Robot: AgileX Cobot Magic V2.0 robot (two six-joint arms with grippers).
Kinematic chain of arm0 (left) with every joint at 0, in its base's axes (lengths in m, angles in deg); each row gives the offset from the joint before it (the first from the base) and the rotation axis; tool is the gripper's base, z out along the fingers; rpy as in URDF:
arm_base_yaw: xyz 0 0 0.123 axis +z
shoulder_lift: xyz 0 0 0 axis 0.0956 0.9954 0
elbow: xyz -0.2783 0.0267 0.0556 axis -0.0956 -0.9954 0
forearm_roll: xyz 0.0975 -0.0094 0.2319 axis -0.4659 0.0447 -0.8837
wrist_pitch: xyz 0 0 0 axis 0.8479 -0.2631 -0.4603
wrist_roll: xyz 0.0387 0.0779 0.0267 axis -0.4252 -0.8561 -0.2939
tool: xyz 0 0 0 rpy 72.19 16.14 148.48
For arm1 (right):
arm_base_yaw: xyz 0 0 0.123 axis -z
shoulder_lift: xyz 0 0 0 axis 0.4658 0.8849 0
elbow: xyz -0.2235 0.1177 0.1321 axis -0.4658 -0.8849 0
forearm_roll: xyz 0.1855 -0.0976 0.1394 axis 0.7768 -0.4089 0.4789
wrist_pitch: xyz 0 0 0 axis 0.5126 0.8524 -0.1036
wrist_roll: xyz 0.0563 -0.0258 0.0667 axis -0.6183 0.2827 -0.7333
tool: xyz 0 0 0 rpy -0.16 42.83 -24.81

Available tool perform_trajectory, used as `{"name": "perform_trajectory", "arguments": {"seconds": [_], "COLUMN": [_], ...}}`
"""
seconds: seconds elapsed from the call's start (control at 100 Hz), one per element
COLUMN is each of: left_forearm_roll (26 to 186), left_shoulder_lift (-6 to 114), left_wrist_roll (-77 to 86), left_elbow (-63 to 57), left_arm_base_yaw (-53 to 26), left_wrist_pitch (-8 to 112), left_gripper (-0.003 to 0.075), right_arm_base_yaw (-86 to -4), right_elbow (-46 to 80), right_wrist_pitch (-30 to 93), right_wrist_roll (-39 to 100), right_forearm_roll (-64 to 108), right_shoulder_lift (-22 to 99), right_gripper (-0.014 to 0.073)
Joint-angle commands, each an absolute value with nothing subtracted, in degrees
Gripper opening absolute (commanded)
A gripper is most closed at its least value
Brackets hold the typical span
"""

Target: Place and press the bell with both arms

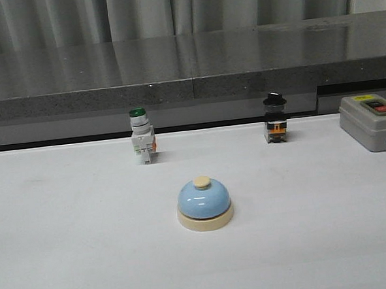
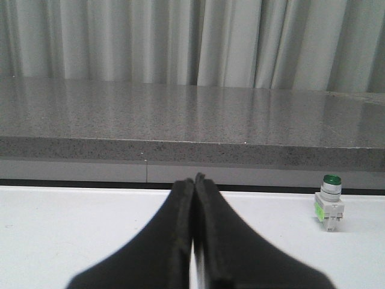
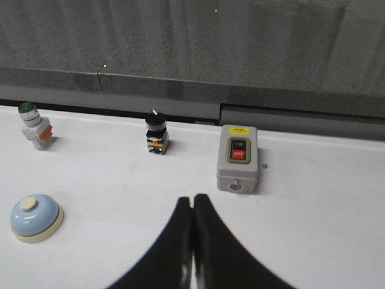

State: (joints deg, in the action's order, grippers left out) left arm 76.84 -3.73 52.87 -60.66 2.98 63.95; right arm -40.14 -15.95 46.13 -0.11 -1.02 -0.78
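Note:
The light-blue dome bell point(image 1: 204, 203) with a cream base and cream button stands upright on the white table near the middle. It also shows in the right wrist view point(image 3: 36, 217), off to the side of my right gripper. Neither arm shows in the front view. My left gripper point(image 2: 194, 180) is shut and empty above the table, facing the grey ledge; the bell is not in its view. My right gripper point(image 3: 192, 200) is shut and empty, above bare table, well apart from the bell.
A green-capped white switch point(image 1: 141, 136) stands behind the bell to the left, also in the left wrist view point(image 2: 329, 203). A black-capped switch point(image 1: 275, 118) stands back right. A grey on/off box point(image 1: 375, 121) sits at the far right. A grey ledge point(image 1: 187, 83) runs along the back.

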Motion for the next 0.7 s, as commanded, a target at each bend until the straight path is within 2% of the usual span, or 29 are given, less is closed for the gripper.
{"name": "perform_trajectory", "arguments": {"seconds": [0.0, 0.46, 0.69], "left_forearm_roll": [77.1, 77.1, 77.1], "left_shoulder_lift": [-5.5, -5.5, -5.5], "left_wrist_roll": [52.7, 52.7, 52.7], "left_elbow": [-63.1, -63.1, -63.1], "left_arm_base_yaw": [3.1, 3.1, 3.1], "left_wrist_pitch": [68.6, 68.6, 68.6], "left_gripper": [-0.002, -0.002, -0.002], "right_arm_base_yaw": [-39.8, -32.6, -32.0], "right_elbow": [-16.1, -33.5, -39.8], "right_wrist_pitch": [37.5, 22.9, 16.3], "right_wrist_roll": [0.5, 0.5, 2.2], "right_forearm_roll": [-2.7, 4.4, 4.6], "right_shoulder_lift": [-1.6, -12.8, -15.9], "right_gripper": [-0.006, -0.006, -0.006]}}
